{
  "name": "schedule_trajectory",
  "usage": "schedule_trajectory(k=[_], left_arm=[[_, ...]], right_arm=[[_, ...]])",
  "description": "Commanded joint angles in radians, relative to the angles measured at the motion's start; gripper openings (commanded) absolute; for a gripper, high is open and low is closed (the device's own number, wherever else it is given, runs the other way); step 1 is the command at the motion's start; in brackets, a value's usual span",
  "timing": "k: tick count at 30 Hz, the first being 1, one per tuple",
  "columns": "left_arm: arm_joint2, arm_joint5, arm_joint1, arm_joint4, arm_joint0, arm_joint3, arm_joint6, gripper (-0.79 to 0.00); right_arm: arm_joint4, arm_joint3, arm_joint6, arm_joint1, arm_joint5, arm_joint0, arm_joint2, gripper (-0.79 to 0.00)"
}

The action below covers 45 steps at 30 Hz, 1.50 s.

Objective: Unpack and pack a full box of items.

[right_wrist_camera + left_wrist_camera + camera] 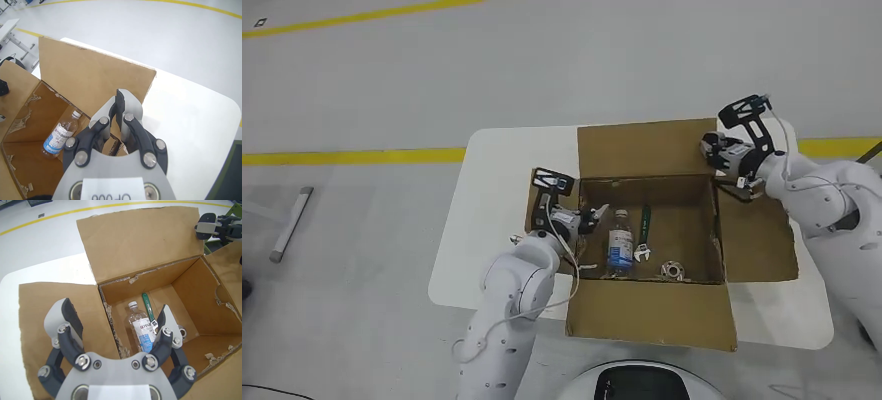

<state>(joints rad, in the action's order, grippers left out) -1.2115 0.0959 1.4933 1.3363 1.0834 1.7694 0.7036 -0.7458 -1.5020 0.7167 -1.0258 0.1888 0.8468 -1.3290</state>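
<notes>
1. Carrier. The cardboard box [652,312] stands open on the white bench [502,220], with all four flaps folded outward. The far flap reaches toward the bench's far edge and the near flap toward its near edge. The right flap lies flat toward the bench's right edge.

2. Contents. A clear plastic bottle [619,243] lies on its side on the box floor, toward the left wall, with its white cap pointing at the far wall. A green-handled wrench [644,232] lies just beside the bottle on its right. Its handle points at the far wall and its metal head lies about level with the bottle's label. A small round metal part [672,269] rests near the near wall, to the right of the wrench head.

3. Left arm. The arm comes in from the bench's near left side, with its wrist above the left flap and tilted down toward the box interior. The left claw [115,305] is spread wide and holds nothing. One finger [72,315] hangs above the left flap and the other above the interior, over the bottle and wrench. Neither finger touches the cardboard or the contents.

4. Right arm. The arm comes in from the bench's right side and is raised above the far right corner of the box. The right claw [118,98] has its pads pressed together with nothing between them, and it points toward the far flap.
</notes>
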Motion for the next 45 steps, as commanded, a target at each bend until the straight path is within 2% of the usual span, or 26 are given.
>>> schedule_trajectory(k=[1,8,12,19,24,30,35,39,45], left_arm=[[0.002,-0.005,0.0,0.0,-0.004,-0.008,-0.007,0.0],[0.022,-0.013,0.0,0.012,-0.03,-0.028,-0.025,0.0],[0.055,0.009,0.005,-0.033,-0.051,-0.007,-0.041,0.0],[0.156,0.053,0.017,-0.076,-0.091,-0.012,-0.038,0.0],[0.23,0.07,0.029,-0.09,-0.133,-0.072,-0.02,0.0],[0.31,0.064,0.047,-0.097,-0.181,-0.181,-0.004,0.0],[0.31,0.064,0.047,-0.097,-0.181,-0.181,-0.004,0.0],[0.31,0.064,0.047,-0.097,-0.181,-0.181,-0.004,0.0],[0.31,0.064,0.047,-0.097,-0.181,-0.181,-0.004,0.0]], right_arm=[[0.004,0.005,0.007,0.0,0.0,-0.002,0.0,-0.785],[0.037,-0.054,-0.034,0.004,0.015,0.023,-0.036,-0.785],[0.048,-0.186,-0.078,0.015,0.036,0.079,-0.111,-0.785],[0.023,-0.418,-0.119,0.038,0.057,0.289,-0.318,-0.785],[-0.045,-0.51,-0.193,0.043,0.061,0.466,-0.457,-0.785],[-0.028,-0.563,-0.312,0.035,0.072,0.666,-0.581,-0.785],[0.032,-0.612,-0.433,0.018,0.062,0.819,-0.661,-0.785],[0.024,-0.619,-0.557,0.003,0.047,0.917,-0.682,-0.785],[-0.006,-0.631,-0.637,-0.011,0.068,0.993,-0.679,-0.785]])
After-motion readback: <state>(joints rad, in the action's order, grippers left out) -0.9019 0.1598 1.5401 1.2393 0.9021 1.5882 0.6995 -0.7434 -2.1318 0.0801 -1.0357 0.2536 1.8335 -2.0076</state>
